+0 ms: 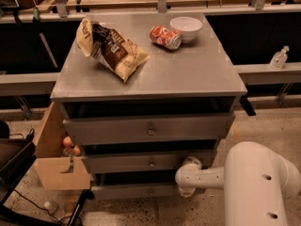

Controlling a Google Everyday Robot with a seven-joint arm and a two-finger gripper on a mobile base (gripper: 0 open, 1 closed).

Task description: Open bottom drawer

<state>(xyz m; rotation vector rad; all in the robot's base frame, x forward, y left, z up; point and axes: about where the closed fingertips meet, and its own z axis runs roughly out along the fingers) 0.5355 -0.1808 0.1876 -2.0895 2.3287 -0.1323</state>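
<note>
You've got the cabinet (188, 74) centre frame, with three tiers stacked: top drawer (150, 128), middle drawer (141, 163) under it, bottom drawer (136, 191) lowest. On the cabinet top, the chip bag (113, 51) is back-left, the can (165, 36) back-centre, and the bowl (186, 28) just behind-right of the can. The cardboard box (59, 171) sits against the cabinet's left side. Your gripper (186, 190) is at the bottom drawer's right end, and the arm (254, 182) comes in from front-right. The bottle (279, 58) is on the ledge, far right and behind.
</note>
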